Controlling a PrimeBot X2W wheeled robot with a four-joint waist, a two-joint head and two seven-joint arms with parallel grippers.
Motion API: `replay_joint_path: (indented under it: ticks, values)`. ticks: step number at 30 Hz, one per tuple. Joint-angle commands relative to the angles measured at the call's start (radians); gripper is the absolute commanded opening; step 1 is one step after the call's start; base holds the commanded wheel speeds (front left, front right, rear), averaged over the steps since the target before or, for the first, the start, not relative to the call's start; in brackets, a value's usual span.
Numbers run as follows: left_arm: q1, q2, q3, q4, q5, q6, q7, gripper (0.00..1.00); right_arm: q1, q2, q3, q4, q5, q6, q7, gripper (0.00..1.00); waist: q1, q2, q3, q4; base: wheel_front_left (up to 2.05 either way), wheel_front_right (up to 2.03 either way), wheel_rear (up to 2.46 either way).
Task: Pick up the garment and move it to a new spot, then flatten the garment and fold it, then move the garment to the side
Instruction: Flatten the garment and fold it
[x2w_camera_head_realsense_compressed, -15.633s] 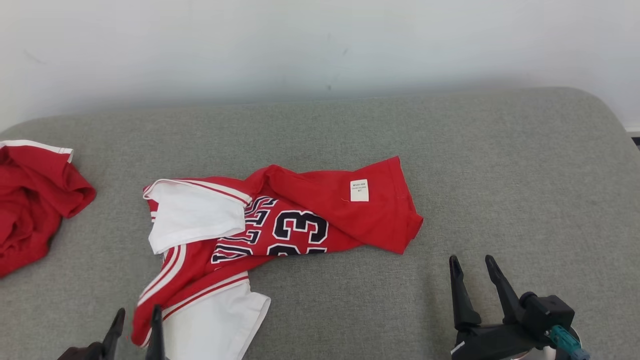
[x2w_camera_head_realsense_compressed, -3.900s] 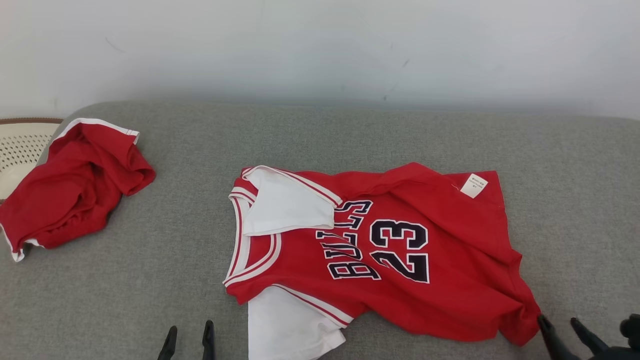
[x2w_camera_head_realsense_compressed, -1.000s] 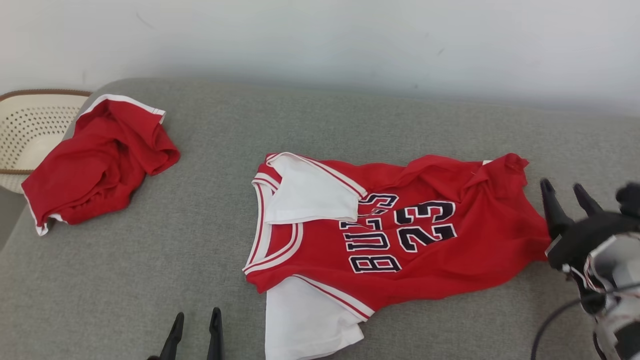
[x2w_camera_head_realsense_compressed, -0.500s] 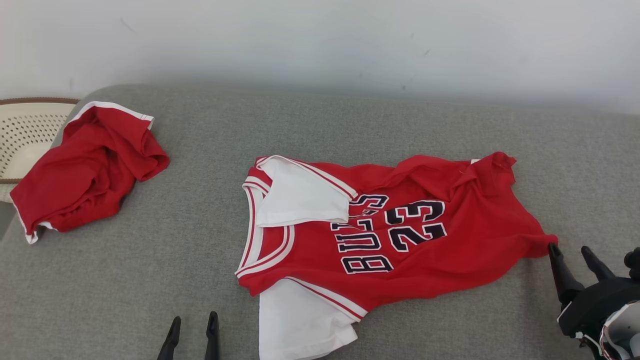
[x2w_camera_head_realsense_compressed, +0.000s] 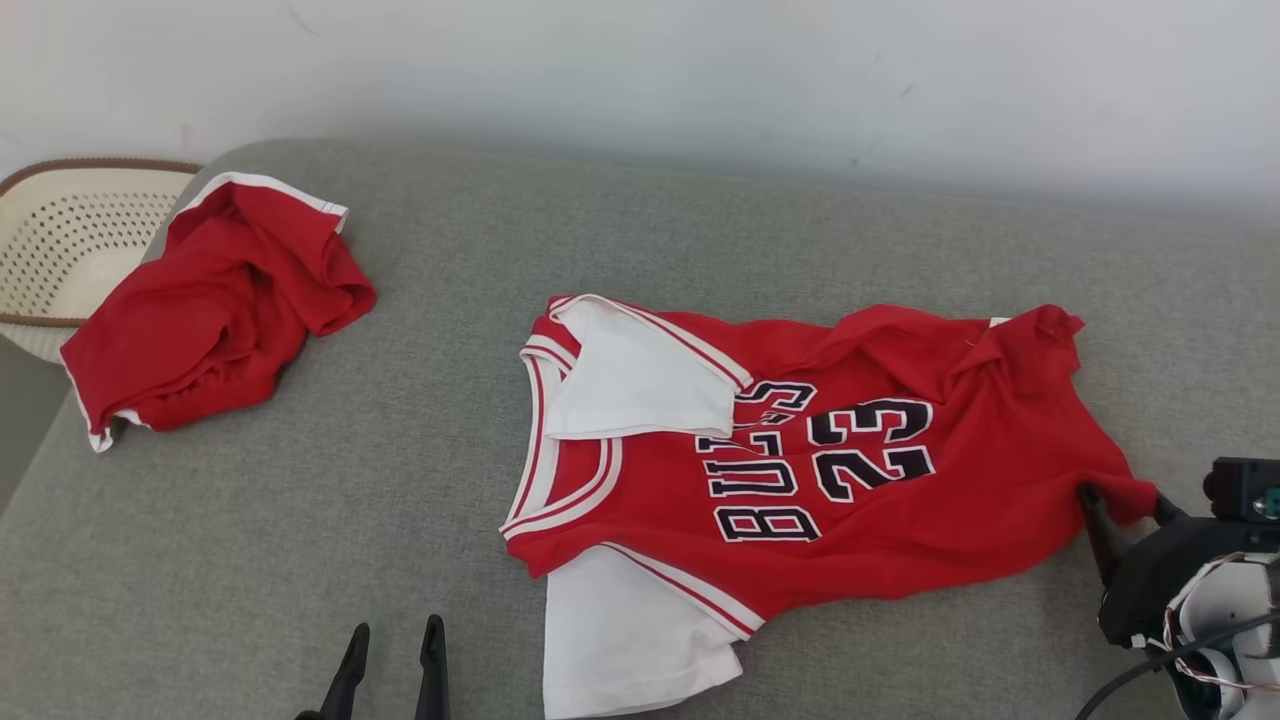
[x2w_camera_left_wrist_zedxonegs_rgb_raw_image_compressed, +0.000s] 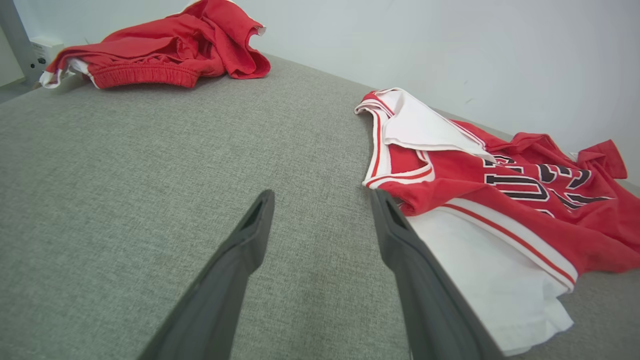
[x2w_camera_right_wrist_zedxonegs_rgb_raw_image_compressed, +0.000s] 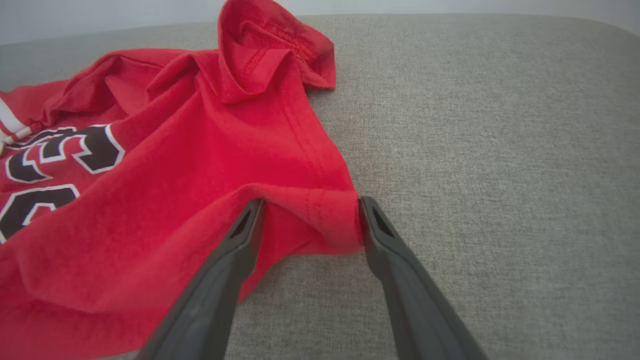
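- Your right tool stands released, with a hem corner of the garment between its jaws.
- Clench too shallow and the hem could slip free.
- Your left tool is released and empty.

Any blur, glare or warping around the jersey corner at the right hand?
Right wrist view: sharp and evenly lit, no glare; hem stitching on the jersey reads clearly between the fingers of the open right hand, with a soft shadow under the fold. Head view: lettering crisp, but cloth partly covers that hand's fingertips. Left wrist view: wide-angle stretch enlarges the left hand.
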Motion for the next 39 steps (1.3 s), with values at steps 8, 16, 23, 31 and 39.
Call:
replay_joint_path:
  ticks: [8, 16, 23, 31, 39]
  values:
    - [0.017, 0.000, 0.008, 0.008, -0.002, 0.007, -0.004, 1.00, -0.026, -0.010, 0.056, 0.038, 0.037, 0.000, -0.037, 0.00, 0.0000, 0.0000, -0.017, 0.011, 0.00, 0.00, 0.00]
    - [0.046, 0.000, 0.003, 0.009, -0.011, 0.007, -0.004, 1.00, 0.119, -0.028, 0.048, -0.171, 0.121, 0.000, 0.048, 0.00, 0.0000, 0.0000, -0.059, -0.034, 0.00, 0.00, 0.00]
    - [0.042, 0.000, 0.000, 0.006, -0.004, 0.006, -0.004, 1.00, 0.279, -0.016, -0.042, -0.409, 0.163, 0.000, 0.209, 0.00, 0.0000, 0.0000, -0.064, -0.059, 0.00, 0.00, 0.00]
    - [0.044, 0.000, 0.007, 0.007, 0.000, 0.003, -0.004, 1.00, 0.457, 0.056, -0.180, -0.649, 0.184, 0.000, 0.445, 0.00, 0.0000, 0.0000, -0.062, -0.070, 0.00, 0.00, 0.00]
    - [0.025, 0.000, -0.004, 0.014, -0.005, -0.002, -0.004, 1.00, 0.433, 0.095, -0.211, -0.647, 0.137, 0.000, 0.467, 0.00, 0.0000, 0.0000, -0.056, -0.051, 0.00, 0.00, 0.00]
